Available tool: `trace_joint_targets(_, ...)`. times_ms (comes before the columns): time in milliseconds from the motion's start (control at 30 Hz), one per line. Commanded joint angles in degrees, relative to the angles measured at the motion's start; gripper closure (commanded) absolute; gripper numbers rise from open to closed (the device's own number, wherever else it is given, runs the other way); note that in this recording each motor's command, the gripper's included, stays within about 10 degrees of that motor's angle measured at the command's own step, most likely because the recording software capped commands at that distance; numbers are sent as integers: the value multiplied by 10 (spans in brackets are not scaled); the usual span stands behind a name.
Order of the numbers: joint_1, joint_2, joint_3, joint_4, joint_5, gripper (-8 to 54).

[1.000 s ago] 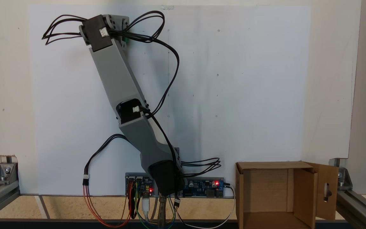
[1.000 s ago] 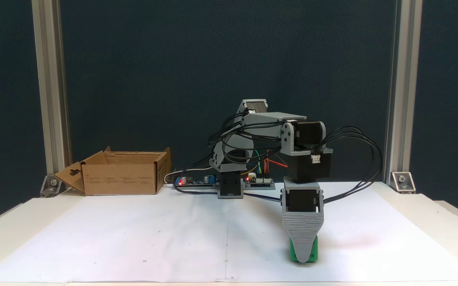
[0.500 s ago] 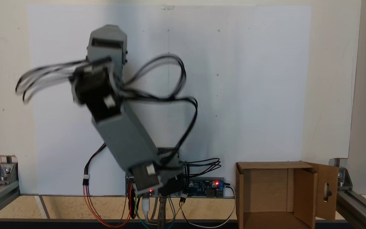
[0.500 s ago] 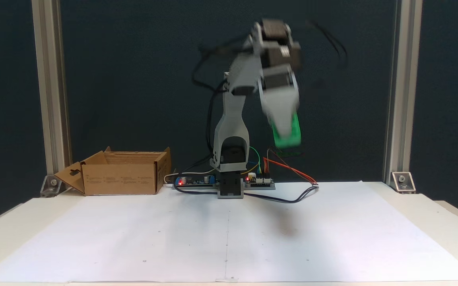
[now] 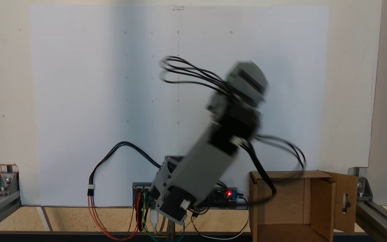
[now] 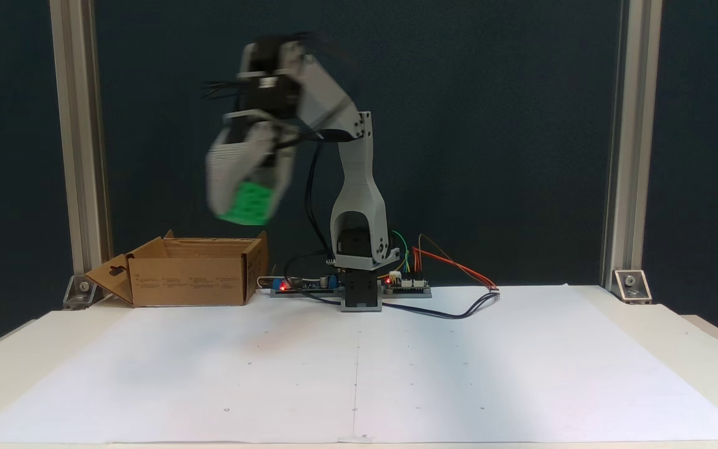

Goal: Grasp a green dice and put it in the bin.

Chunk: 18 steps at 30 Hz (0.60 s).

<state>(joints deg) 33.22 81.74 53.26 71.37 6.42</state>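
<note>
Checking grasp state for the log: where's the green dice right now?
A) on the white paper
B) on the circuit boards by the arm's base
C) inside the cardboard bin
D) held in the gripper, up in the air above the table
D: in a fixed view the green dice sits between the motion-blurred fingers of the gripper, raised well above the table and higher than the rim of the bin.

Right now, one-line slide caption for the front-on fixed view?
Blurred mid-swing, the gripper carries the green dice high above the table, near the cardboard box.
</note>
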Motion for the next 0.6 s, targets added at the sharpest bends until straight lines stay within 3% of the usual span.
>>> trace_joint_targets(0, 91, 27, -3, 4, -95, 336)
trace_joint_targets(400, 589, 26, -6, -18, -366, 336)
trace_joint_targets(567, 788, -29, -5, -65, -451, 336)
